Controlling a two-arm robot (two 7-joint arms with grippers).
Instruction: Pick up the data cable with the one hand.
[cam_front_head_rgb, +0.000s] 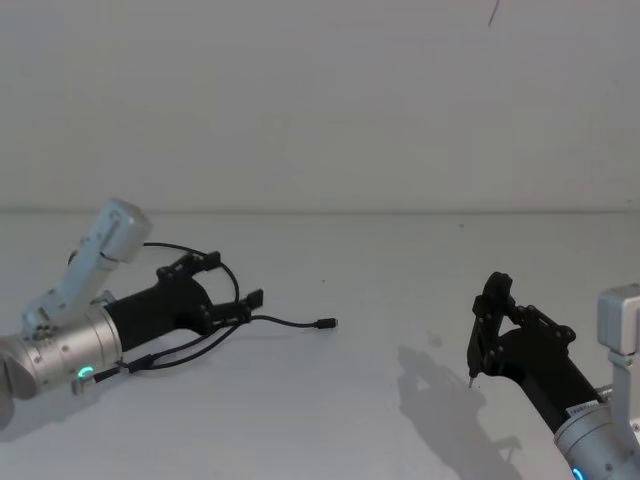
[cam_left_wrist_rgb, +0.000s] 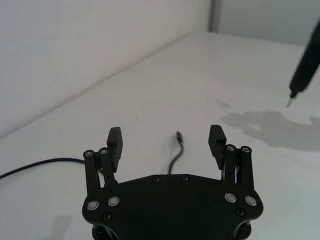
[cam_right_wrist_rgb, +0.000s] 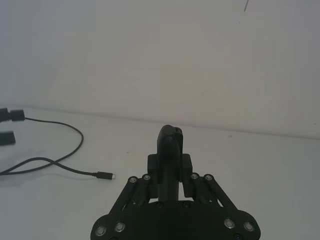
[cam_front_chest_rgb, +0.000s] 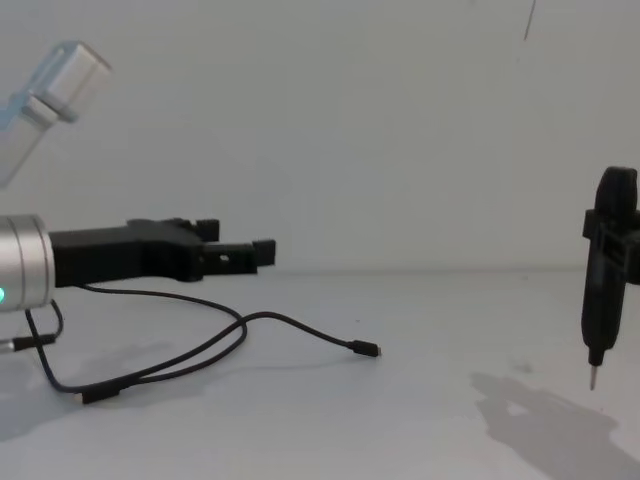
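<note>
The data cable (cam_front_head_rgb: 290, 322) is a thin black cord lying in loose curves on the white table (cam_front_head_rgb: 380, 420), one small plug pointing toward the middle (cam_front_chest_rgb: 371, 350). My left gripper (cam_front_head_rgb: 230, 280), with a green ring on its wrist, hovers just above the cable's loop, open and holding nothing. In the left wrist view the cable's end (cam_left_wrist_rgb: 175, 155) lies on the table between the spread fingers of the left gripper (cam_left_wrist_rgb: 166, 134). The right wrist view shows the cable (cam_right_wrist_rgb: 75, 132) at a distance. My right gripper (cam_front_head_rgb: 500, 320) stands apart at the right, shut on a black pen-like tool (cam_front_chest_rgb: 603, 280).
The tool's silver tip (cam_front_head_rgb: 470, 381) points down just above the table. A short dark wire with a silver plug (cam_front_head_rgb: 108, 372) hangs by the left wrist. A white wall (cam_front_head_rgb: 320, 100) closes the table's far edge. Bare table lies between the two arms.
</note>
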